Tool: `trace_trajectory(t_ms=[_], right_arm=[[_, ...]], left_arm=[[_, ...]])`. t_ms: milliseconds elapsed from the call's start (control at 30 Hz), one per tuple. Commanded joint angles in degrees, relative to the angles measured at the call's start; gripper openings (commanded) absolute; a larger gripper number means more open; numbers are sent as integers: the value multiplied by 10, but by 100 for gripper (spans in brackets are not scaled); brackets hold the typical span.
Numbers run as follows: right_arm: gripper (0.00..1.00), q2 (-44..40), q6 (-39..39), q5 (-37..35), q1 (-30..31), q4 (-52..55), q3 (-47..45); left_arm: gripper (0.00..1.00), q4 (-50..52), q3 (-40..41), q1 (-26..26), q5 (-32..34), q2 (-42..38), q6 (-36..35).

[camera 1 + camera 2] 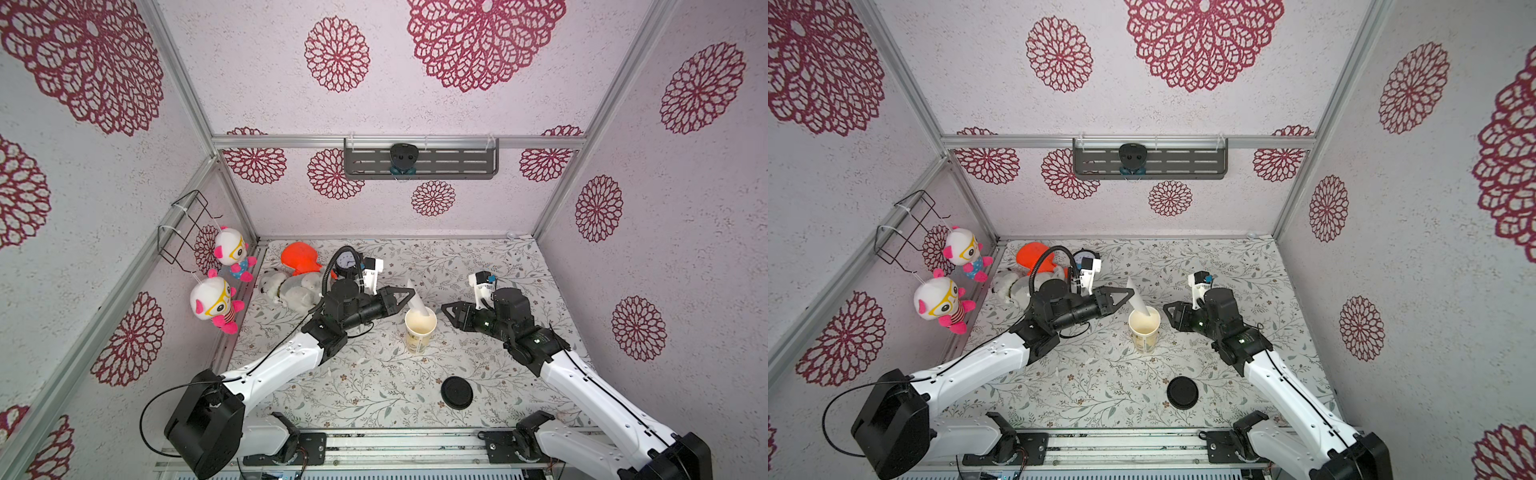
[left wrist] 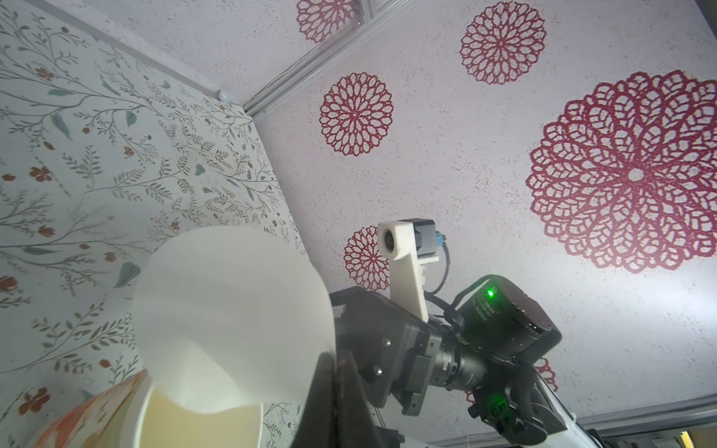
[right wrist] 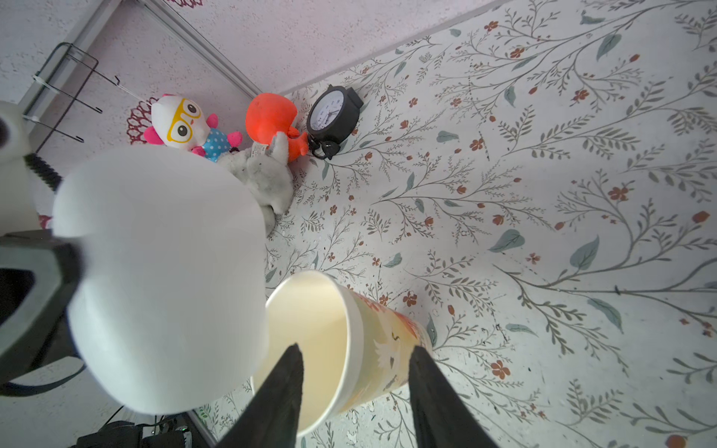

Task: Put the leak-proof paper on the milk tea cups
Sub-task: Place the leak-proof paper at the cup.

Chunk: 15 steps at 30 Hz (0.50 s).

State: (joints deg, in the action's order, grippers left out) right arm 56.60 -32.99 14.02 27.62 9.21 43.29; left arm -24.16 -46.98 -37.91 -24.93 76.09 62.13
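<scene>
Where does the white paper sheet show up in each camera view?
Top view: the paper sheet stands mid-table, pinched by the left gripper, lower edge at the mouth of the cup.
Top view: same place, above the cup.
Left wrist: large and close, dipping into the cup.
Right wrist: large and blurred, beside the cup.
Shared landmark: the cup.

Paper: thin white sheet, matt, slightly translucent.
Cup: paper, smooth matt cream inside, printed side, rolled rim.
Lid: black plastic, dull sheen.
Surface: matt floral-printed covering.
Doll: plush cloth.
Walls: rough, grainy, matt.
Frame: pale brushed metal.
</scene>
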Motion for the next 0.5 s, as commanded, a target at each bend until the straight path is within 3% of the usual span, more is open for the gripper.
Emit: trace_trajectory(t_ms=[0, 167, 467], right_arm=[[52, -19, 15, -24, -2, 3, 16], [63, -18, 15, -25, -2, -6, 9], [73, -30, 14, -37, -2, -13, -4]], left_arm=[[0, 8, 0, -12, 2, -4, 23], [0, -12, -5, -19, -12, 18, 34], [0, -25, -33, -29, -32, 61, 38]])
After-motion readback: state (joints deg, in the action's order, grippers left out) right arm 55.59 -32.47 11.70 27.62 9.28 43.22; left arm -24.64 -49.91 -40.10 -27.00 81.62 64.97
